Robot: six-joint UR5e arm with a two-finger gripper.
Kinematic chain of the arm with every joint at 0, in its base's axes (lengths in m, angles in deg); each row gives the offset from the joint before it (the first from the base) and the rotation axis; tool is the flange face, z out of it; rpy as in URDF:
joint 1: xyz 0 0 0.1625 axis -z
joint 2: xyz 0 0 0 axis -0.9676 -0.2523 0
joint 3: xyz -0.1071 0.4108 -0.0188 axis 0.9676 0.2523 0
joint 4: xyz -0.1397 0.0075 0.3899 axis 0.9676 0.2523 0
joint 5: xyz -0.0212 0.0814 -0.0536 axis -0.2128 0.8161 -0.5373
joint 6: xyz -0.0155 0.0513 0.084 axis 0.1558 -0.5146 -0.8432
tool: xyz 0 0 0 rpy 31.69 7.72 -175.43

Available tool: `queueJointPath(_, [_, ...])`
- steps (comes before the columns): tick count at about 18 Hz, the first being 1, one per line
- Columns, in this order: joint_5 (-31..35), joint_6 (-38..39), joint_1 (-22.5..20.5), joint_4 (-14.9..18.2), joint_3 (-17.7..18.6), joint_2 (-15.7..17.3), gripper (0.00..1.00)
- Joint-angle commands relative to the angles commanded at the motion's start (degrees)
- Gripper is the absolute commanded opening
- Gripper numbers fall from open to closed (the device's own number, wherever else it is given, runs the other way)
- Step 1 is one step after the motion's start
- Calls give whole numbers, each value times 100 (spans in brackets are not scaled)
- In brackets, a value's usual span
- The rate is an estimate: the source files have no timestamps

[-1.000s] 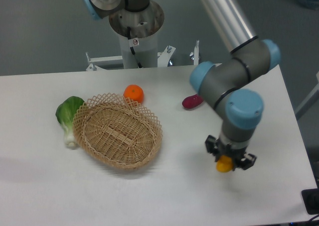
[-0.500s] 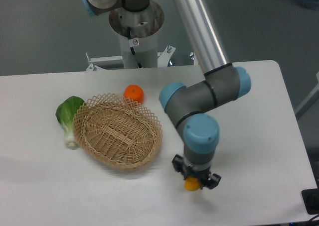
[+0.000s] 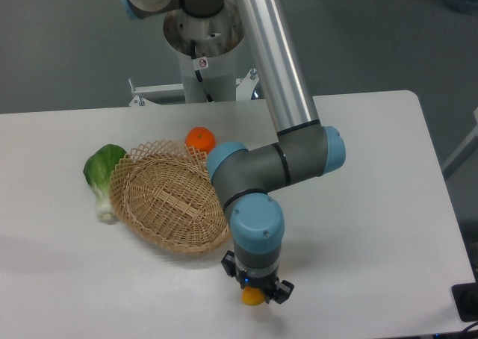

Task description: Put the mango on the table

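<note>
My pincer (image 3: 255, 290) points straight down near the near edge of the white surface (image 3: 373, 204), a little right of the middle, and it is closed on the mango (image 3: 252, 296) — only a small yellow-orange end of the fruit shows, poking out below the dark fingers. I cannot tell from this view whether the mango touches the surface or hangs just above it; it sits very low, with a faint shadow close under it.

My arm (image 3: 269, 167) comes down from the far side, the long silver tube running from the base toward a grey elbow with light blue caps, then bends left and near to the blue-capped wrist directly over the pincer.

Just left of my wrist lies the wicker basket (image 3: 168, 201), oval and shallow, its near right rim partly hidden behind my forearm. The mango is outside the basket, just beyond its near right edge.

On the far side of the basket, touching or almost touching its rim, sits a round orange (image 3: 200, 139). At the basket's left edge lies a leafy green vegetable (image 3: 103, 176) with a white stem end pointing toward the near side — it rests right against the wicker.
</note>
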Motion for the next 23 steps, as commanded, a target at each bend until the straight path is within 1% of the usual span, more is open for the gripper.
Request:
queueJointPath(7, [0,-8,0,0,-35,114,100])
queueJointPath(10, [97,-88,-70,-79,-88,184,100])
queueJointPath(14, [114,-394,-430,-44,-105,404,100])
queueJointPath(17, [105,-895,-816,9,-97,562,100])
queueJointPath(20, [97,-1246,-1159,175,-149,650,100])
queueJointPath(23, [97,-1616,-1335,666,-395,659,100])
